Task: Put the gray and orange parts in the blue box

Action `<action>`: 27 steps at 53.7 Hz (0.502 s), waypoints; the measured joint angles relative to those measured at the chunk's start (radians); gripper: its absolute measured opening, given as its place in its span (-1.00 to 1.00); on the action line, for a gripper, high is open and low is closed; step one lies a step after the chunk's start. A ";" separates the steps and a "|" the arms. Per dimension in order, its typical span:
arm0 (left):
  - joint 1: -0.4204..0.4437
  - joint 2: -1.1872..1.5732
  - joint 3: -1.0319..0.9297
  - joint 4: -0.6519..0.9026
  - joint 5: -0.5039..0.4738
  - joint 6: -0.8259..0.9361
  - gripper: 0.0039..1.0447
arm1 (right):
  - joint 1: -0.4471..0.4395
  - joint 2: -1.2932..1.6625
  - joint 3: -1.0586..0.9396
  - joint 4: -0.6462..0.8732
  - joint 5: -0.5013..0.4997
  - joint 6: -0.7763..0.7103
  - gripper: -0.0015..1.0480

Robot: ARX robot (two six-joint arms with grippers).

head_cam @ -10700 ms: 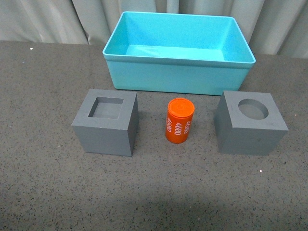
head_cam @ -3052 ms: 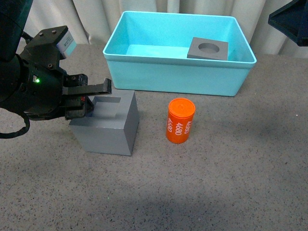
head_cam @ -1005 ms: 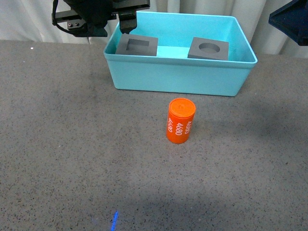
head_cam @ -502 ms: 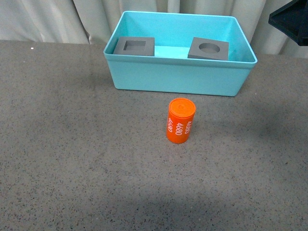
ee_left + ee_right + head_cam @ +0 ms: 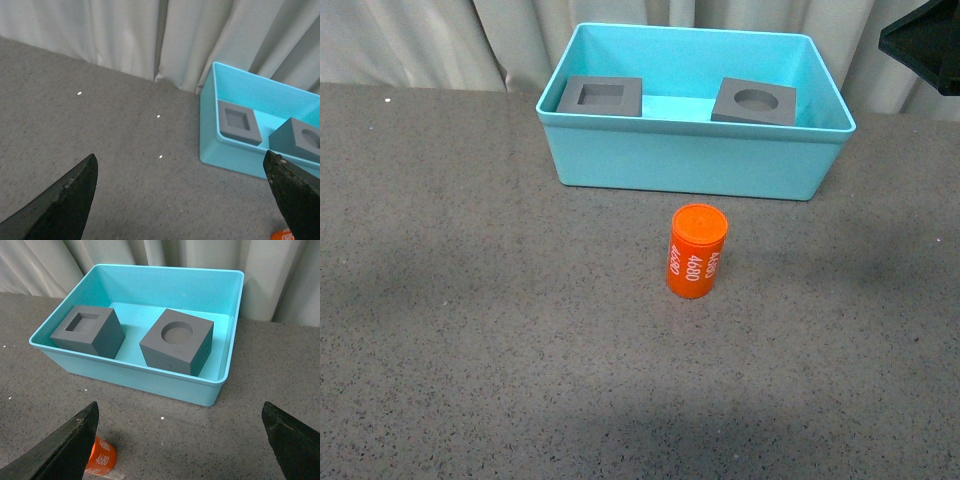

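The blue box [image 5: 690,160] stands at the back of the table. In it sit the gray cube with the square recess [image 5: 601,97] on the left and the gray cube with the round recess [image 5: 754,102] on the right. The orange cylinder [image 5: 696,251] marked "4680" stands upright on the table in front of the box. The left gripper [image 5: 182,200] is open and empty, high above the table left of the box [image 5: 235,160]. The right gripper [image 5: 180,440] is open and empty, above the table in front of the box [image 5: 130,375]; the cylinder [image 5: 101,458] is beside one finger.
A dark speckled tabletop [image 5: 470,300] spreads around the box. Pale curtains [image 5: 420,40] hang behind it. A dark part of the right arm [image 5: 925,40] shows at the upper right of the front view.
The left arm has let go of the square-recess cube in the box and pulled back out of the front view. The cylinder has not moved.
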 joint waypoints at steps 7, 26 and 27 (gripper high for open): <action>-0.004 -0.159 -0.131 -0.043 -0.021 0.026 0.88 | 0.000 0.000 0.000 0.000 0.000 0.000 0.81; 0.039 -0.455 -0.272 -0.231 -0.007 -0.003 0.88 | 0.000 0.000 0.000 0.000 0.000 0.000 0.81; 0.038 -0.472 -0.276 -0.245 -0.011 -0.004 0.88 | 0.000 0.000 0.000 0.000 0.000 0.000 0.81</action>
